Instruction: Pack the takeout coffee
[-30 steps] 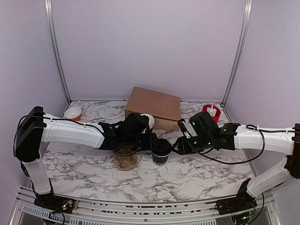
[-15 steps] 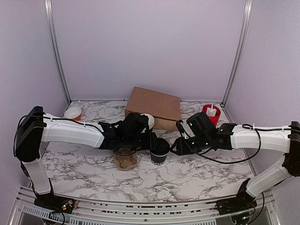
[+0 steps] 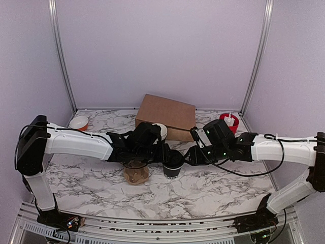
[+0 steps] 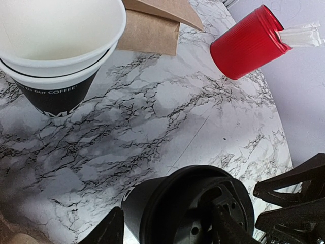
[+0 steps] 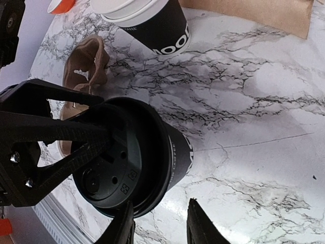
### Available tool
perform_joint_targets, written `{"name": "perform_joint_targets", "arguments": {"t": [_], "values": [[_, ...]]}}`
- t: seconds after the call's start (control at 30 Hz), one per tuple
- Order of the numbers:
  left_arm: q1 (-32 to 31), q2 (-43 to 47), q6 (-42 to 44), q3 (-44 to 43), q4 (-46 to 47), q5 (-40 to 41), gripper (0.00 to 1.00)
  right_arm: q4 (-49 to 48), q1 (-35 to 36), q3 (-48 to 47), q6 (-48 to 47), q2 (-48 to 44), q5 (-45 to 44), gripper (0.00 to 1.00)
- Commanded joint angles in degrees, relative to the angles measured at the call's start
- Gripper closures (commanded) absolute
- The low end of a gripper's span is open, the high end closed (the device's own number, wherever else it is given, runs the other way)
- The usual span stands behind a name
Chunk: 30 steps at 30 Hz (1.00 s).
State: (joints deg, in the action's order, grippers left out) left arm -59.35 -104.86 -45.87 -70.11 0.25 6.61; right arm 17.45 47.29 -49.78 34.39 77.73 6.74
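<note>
The takeout coffee (image 3: 173, 163), a black cup with a black lid, stands upright mid-table. My left gripper (image 3: 163, 154) reaches it from the left. In the left wrist view one finger lies across the lid (image 4: 203, 203) and the other stands a little off the cup's wall, so the left gripper (image 4: 167, 219) is open. My right gripper (image 3: 192, 156) sits close on the cup's right. In the right wrist view the right gripper (image 5: 161, 206) is open, with the lid's rim (image 5: 152, 198) at its left finger and bare table between the tips.
Stacked lidless black cups (image 3: 161, 131) stand behind the coffee, in front of a brown bag (image 3: 167, 116). A brown pulp cup carrier (image 3: 136, 173) lies to the coffee's left. A red cylinder (image 3: 228, 122) stands back right. A white and orange bowl (image 3: 79, 122) sits back left.
My right gripper has moved a little left, closing in on the coffee. The left arm and the cup have barely shifted.
</note>
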Motion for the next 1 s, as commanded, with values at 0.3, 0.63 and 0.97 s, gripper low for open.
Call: {"name": "perform_joint_targets", "arguments": {"t": [0.3,0.63,0.97], "values": [[0.1,-0.4,0.6,0.9,-2.0,0.2,0.41,-3.5,0.4,1.4,1.0,1.7,0.6,0.66],[0.1,-0.6,0.5,1.3,-2.0,0.3,0.41,-1.6,0.4,2.9,0.7,2.0,0.3,0.66],[0.2,-1.0,0.5,1.1,-1.9,0.2,0.41,1.2,2.4,5.6,-0.7,3.3,0.8,0.67]]}}
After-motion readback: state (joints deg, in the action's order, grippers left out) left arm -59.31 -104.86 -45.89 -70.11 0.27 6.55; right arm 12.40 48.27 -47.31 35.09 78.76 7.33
